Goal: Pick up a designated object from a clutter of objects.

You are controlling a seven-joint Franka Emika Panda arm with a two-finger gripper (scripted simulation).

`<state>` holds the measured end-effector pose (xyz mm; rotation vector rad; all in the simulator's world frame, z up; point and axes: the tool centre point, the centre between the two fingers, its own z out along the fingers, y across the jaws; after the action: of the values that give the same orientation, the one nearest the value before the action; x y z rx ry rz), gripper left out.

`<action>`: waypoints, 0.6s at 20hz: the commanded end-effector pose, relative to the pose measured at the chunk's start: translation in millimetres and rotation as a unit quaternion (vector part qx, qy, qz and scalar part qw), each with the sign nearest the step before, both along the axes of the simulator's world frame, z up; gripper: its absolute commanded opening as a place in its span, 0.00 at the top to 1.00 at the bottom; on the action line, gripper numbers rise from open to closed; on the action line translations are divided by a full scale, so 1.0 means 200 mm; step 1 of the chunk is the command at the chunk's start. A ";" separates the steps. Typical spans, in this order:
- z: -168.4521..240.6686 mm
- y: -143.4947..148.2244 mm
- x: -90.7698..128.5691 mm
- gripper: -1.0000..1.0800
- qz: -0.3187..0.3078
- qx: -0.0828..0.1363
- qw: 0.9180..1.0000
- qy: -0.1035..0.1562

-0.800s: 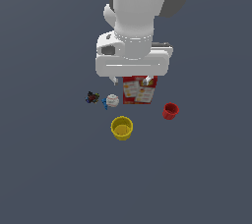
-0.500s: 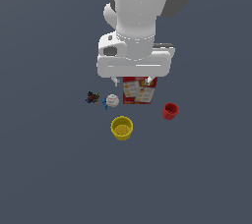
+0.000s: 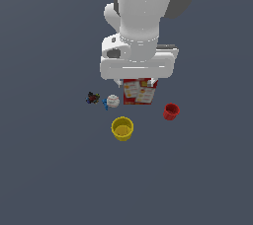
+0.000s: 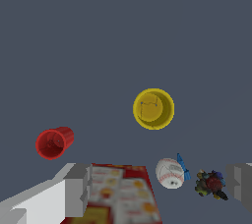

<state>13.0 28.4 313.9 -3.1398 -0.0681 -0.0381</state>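
Note:
The designated object is a tiny dark lumpy thing with red, blue and yellow-green specks, at the exterior view's left end of the clutter. In the wrist view it lies just inside one grey finger. My gripper is open and empty, hanging above the clutter; its other finger is over the red-and-white box. In the exterior view the white hand hides all but the tips of the fingers and stands over the box.
A white ball with a blue bit lies between the dark thing and the box, also in the wrist view. A yellow cup and a red cup stand apart on the grey floor.
The hand has sunk slightly lower in the exterior view. The objects have not moved.

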 end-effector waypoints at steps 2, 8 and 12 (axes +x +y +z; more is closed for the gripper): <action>-0.04 -0.03 0.00 0.04 -0.019 0.002 1.000 0.001; -0.15 -0.14 -0.03 0.04 -0.082 0.007 0.997 0.003; -0.27 -0.25 -0.06 0.04 -0.145 0.012 0.989 0.004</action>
<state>4.0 -12.4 269.8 -3.1083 0.3078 -0.0277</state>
